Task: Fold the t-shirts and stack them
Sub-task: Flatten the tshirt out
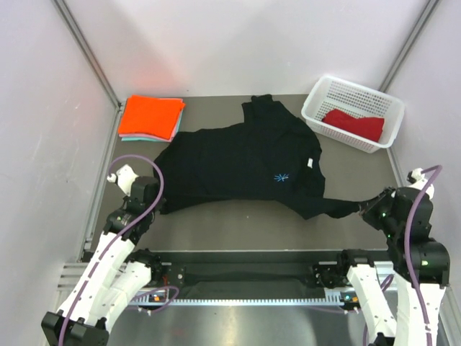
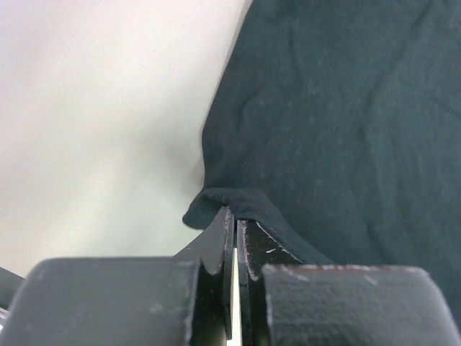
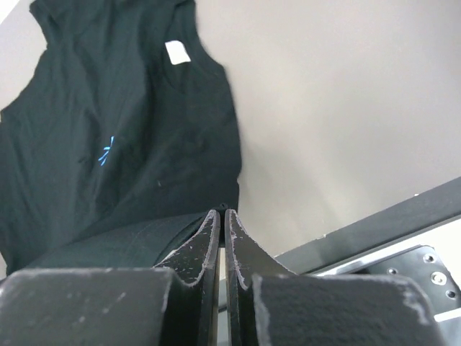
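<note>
Black t-shirt (image 1: 245,158): spread flat mid-worktop (image 1: 238,227), blue mark facing up.
Left fingers (image 2: 216,249): pressed together on the shirt's left edge, cloth folded at the tips.
Right fingers (image 3: 205,241): clamped on a stretched corner at the shirt's right.
Orange t-shirt (image 1: 150,114): folded atop the teal t-shirt (image 1: 148,137), far left.
Dark red t-shirt (image 1: 353,124): inside the white basket (image 1: 314,99).

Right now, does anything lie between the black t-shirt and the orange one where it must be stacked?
Nothing visible does. The black t-shirt lies spread beside the orange t-shirt, with only bare table between them. The left pincer and right pincer grip its edges.
</note>
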